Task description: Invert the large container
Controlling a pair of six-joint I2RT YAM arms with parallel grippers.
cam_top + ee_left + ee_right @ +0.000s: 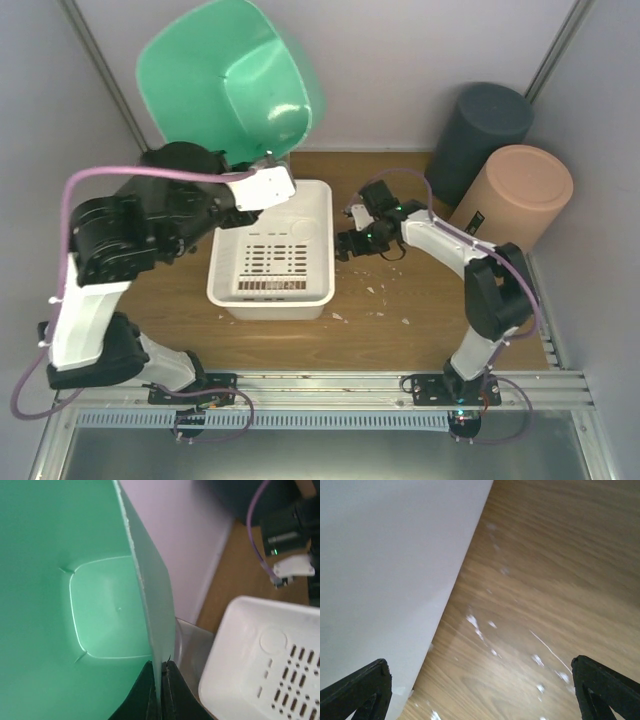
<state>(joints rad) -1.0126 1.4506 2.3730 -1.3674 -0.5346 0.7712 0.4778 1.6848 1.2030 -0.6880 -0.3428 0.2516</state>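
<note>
Over the table (420,300), left pincer (160,664) clamps the green container (225,80).

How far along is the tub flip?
Done: left gripper shut on the rim of the green tub, which is lifted clear of the table. In hand: it is tipped about sideways, mouth toward the top camera. Left: finish the turn and set it down rim-first. Right gripper is open beside the basket.

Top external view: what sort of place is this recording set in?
Probably a lab test cell: a wooden table boxed in by plain walls, with robot arms bolted to a metal rail.
</note>
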